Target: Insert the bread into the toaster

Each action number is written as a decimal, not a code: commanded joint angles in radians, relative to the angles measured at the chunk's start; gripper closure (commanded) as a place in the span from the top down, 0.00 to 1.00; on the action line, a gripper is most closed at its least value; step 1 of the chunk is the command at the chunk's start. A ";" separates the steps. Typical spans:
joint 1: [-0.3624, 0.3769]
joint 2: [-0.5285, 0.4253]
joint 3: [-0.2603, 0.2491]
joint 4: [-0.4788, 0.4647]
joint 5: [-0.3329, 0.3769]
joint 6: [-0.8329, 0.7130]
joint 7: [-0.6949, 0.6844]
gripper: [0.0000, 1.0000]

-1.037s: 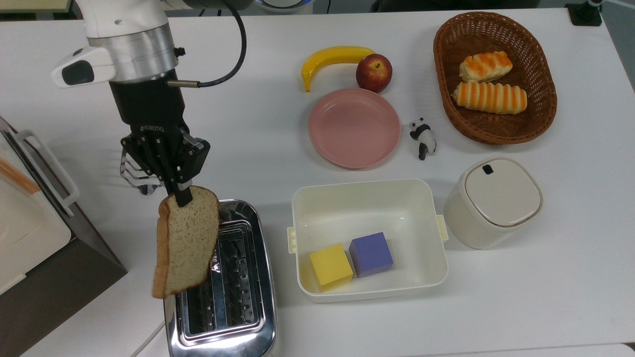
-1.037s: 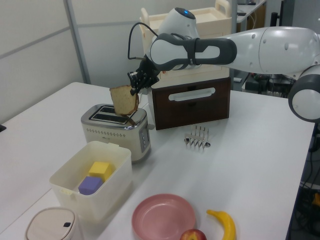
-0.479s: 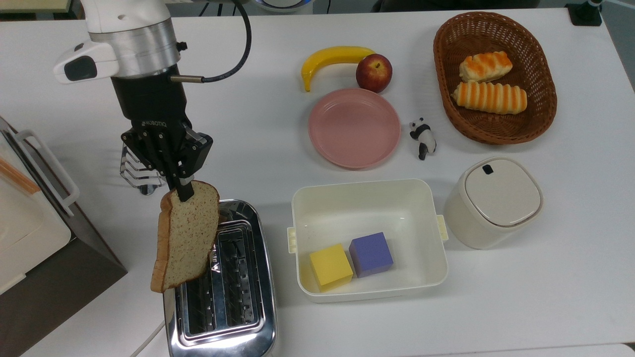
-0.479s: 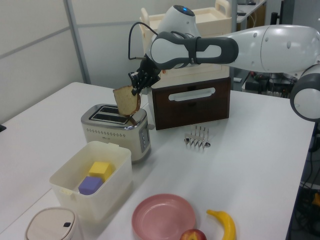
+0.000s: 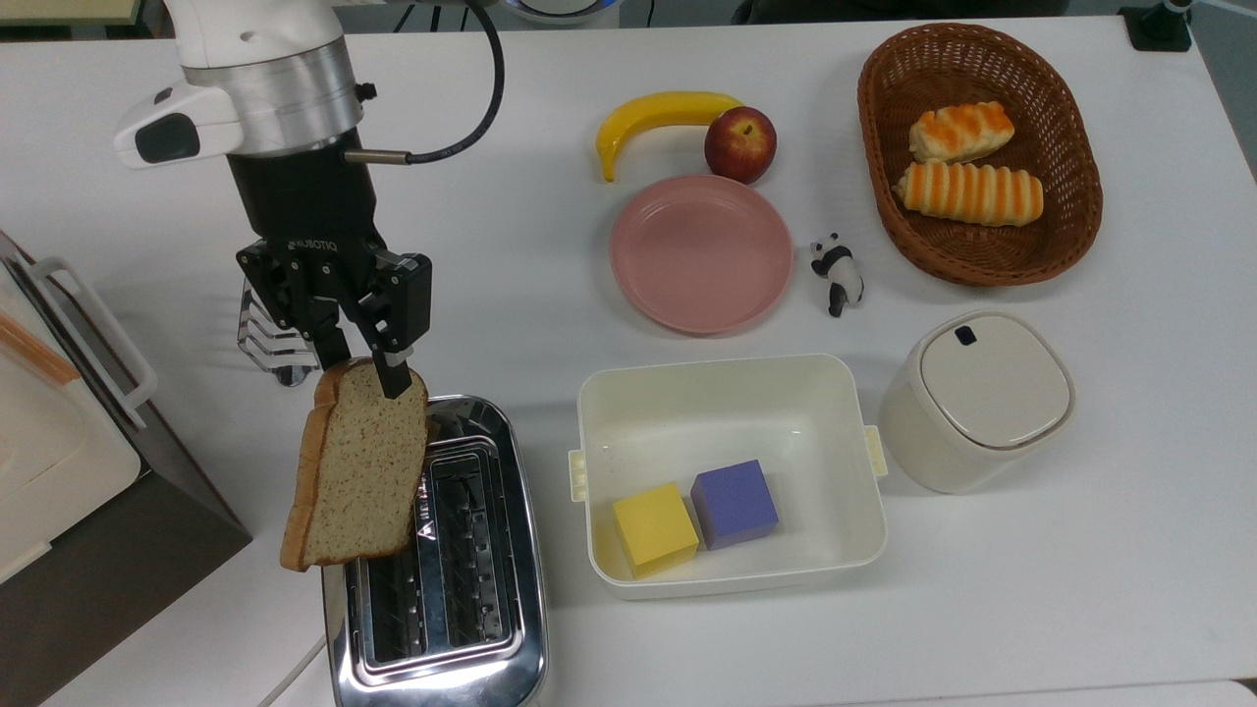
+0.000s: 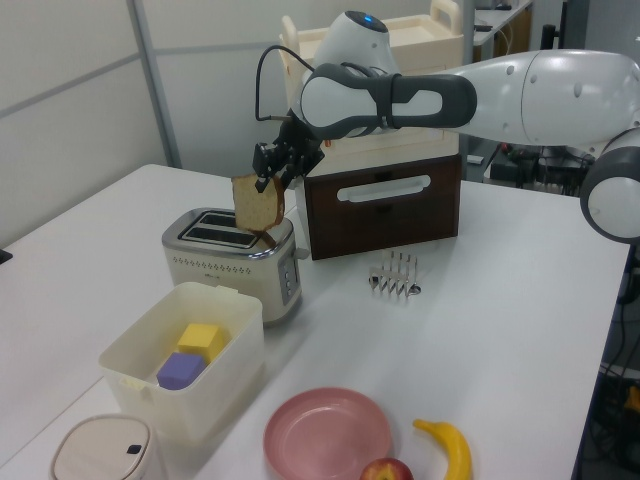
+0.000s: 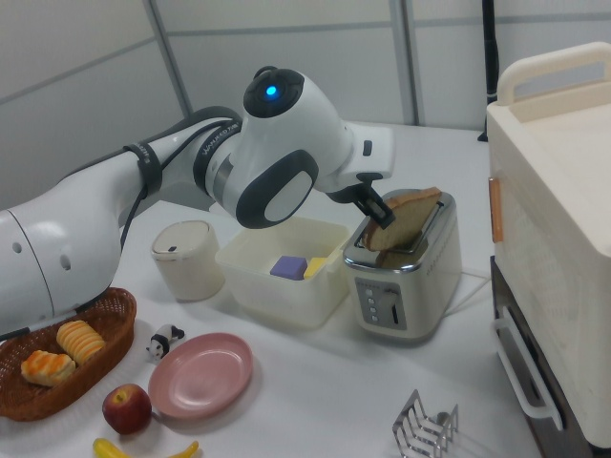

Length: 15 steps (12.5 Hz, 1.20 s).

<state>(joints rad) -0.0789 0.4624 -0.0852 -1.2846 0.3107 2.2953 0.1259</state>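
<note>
The tool [image 5: 365, 371] has opened around the soft, light, tan speckled bread slice [image 5: 358, 477] at its top crust, leaving it tilted on the shiny chrome toaster [image 5: 462, 589], likely floppy.

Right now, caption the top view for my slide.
End effector open around the bread tilted on the toaster.

The toaster [image 5: 462, 579] is glossy chrome metal. The bread [image 5: 358, 481] looks matt, porous and speckled. The basket [image 5: 1065, 236] is woven brown wicker, and the tub [image 5: 732, 378] is smooth cream plastic.
</note>
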 commanded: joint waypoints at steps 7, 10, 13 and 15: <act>0.007 -0.021 -0.002 -0.005 -0.004 0.062 -0.008 0.08; 0.007 -0.018 -0.001 -0.005 -0.002 0.069 -0.009 0.00; 0.008 -0.004 0.004 -0.007 0.004 0.137 -0.005 0.00; 0.007 -0.001 0.012 -0.009 0.004 0.147 -0.003 0.00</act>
<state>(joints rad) -0.0783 0.4656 -0.0826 -1.2697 0.3108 2.3933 0.1259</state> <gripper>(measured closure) 0.930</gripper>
